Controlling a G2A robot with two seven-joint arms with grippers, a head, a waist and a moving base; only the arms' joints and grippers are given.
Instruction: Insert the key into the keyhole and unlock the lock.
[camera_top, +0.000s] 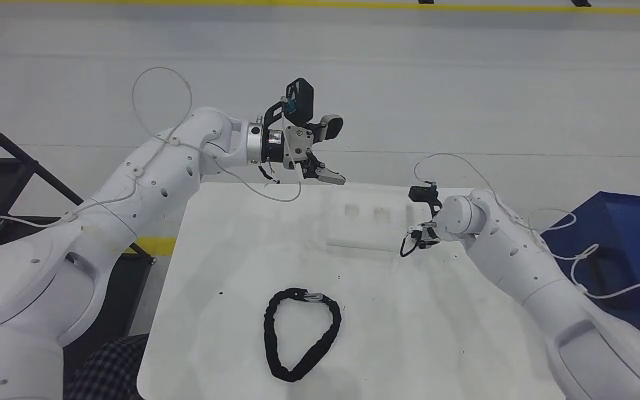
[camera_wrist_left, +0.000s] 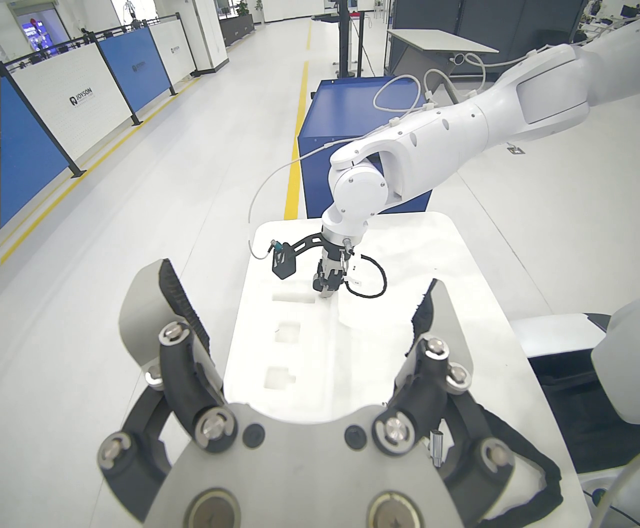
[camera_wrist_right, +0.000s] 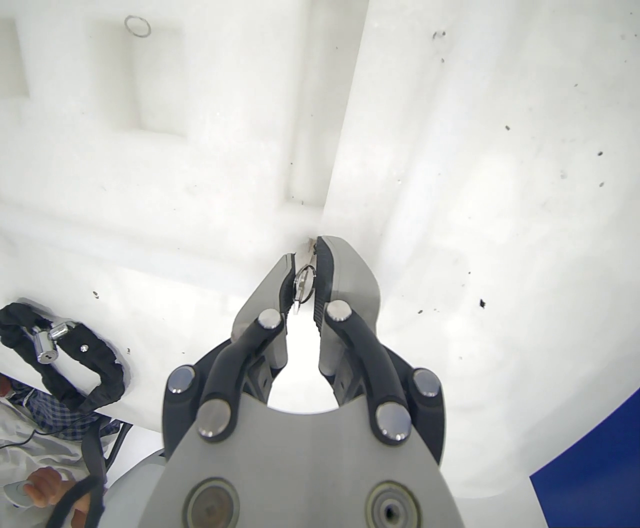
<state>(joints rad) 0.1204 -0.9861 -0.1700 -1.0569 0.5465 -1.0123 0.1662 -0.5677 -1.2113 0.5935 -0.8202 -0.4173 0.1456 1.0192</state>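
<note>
Right gripper (camera_wrist_right: 306, 252) squeezes the little key (camera_wrist_right: 302, 286).
Its two fingers are closed tight around the key, which has a small ring on it. This gripper is down low at the edge of the white foam block (camera_wrist_right: 200, 175) on the desk (camera_top: 450, 330). The black chain lock (camera_top: 272, 335) lies in a loop near the front of the desk, well apart from the key. Its shiny silver end (camera_wrist_right: 47, 345) shows the keyhole. The left gripper (camera_top: 335, 150) hangs in the air by the far left corner of the desk, with its fingers spread wide.
</note>
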